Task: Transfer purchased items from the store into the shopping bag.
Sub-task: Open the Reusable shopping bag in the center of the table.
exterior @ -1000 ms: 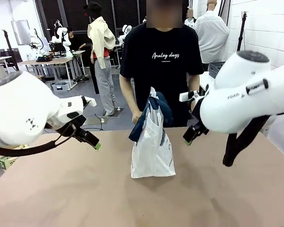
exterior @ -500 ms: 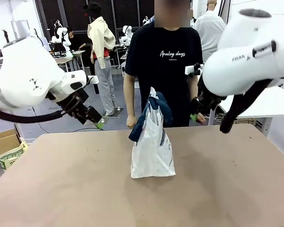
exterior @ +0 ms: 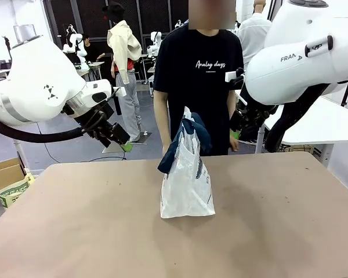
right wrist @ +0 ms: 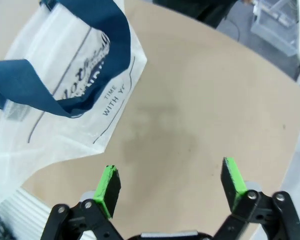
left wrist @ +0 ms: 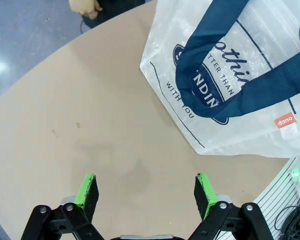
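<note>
The shopping bag (exterior: 187, 185), clear plastic with navy handles and navy lettering, stands upright in the middle of the table; a person stands just behind it. My left gripper (exterior: 123, 143) hangs open in the air, above the table's far edge and left of the bag. My right gripper (exterior: 234, 132) hangs open at about the same height, right of the bag. The left wrist view looks down on the bag (left wrist: 230, 75) beyond my open left gripper (left wrist: 146, 192). The right wrist view has the bag (right wrist: 65, 95) to the left of my open right gripper (right wrist: 172, 187). The store and the purchased items are out of view.
The brown table (exterior: 75, 231) is bare on both sides of the bag. One of the person's hands (left wrist: 85, 6) hangs at the far edge. A cardboard box (exterior: 8, 185) sits on the floor off the table's left. A blurred greyish box (right wrist: 272, 25) lies beyond the table edge.
Both arms have lifted, carrying their open grippers up and away from the tabletop. The bag has stayed in place.
</note>
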Available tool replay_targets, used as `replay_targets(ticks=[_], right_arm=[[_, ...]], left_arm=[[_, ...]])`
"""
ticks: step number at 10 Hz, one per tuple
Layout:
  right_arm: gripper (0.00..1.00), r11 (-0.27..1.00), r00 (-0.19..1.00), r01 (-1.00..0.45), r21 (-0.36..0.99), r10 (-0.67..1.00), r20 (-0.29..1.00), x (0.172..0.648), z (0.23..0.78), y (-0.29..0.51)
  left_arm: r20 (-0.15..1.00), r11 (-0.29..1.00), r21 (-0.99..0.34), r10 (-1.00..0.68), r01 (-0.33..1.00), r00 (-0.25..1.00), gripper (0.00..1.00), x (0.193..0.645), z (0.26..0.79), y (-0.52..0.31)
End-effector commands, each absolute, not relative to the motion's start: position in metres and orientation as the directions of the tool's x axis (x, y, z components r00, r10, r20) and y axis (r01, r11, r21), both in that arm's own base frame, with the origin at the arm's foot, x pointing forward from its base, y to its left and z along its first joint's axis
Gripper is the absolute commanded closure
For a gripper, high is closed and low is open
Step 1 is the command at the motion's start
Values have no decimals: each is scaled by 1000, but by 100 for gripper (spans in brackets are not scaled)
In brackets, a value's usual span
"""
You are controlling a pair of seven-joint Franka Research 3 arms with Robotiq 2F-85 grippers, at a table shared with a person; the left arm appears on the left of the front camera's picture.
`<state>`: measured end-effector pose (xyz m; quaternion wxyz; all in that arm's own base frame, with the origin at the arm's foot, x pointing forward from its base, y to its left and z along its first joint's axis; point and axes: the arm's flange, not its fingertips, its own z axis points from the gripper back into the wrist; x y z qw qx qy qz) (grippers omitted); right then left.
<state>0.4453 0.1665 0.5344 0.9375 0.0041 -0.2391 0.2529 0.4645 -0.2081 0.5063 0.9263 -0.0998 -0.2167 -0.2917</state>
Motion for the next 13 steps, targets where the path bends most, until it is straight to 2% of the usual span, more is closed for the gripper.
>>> replay_targets(ticks=[1, 3, 4, 7, 9, 10, 11, 13], right_arm=[[0, 922, 807, -381, -64, 366, 464, 455, 544, 172], [0, 945, 860, -327, 8, 294, 417, 484, 567, 186], [0, 949, 873, -313, 27, 277, 402, 501, 575, 188], [0, 938, 898, -319, 134, 254, 360, 533, 597, 209], [0, 928, 894, -327, 176, 243, 377, 543, 599, 218], [0, 911, 886, -368, 185, 283, 367, 544, 595, 215], [0, 930, 886, -337, 146, 260, 385, 538, 598, 216], [0, 925, 886, -343, 164, 260, 384, 542, 597, 220]], left_arm=[[435, 826, -117, -457, 552, 776, 0, 466, 521, -217], [326, 882, -186, -361, 434, 874, 0, 474, 552, -238], [304, 882, -196, -360, 428, 882, 0, 480, 560, -250], [270, 885, -215, -352, 412, 896, 0, 499, 576, -296], [263, 872, -241, -364, 427, 893, 0, 508, 579, -315], [255, 853, -275, -380, 443, 889, 0, 510, 577, -314], [283, 864, -252, -365, 436, 887, 0, 498, 573, -309], [275, 857, -263, -373, 443, 886, 0, 505, 572, -318]])
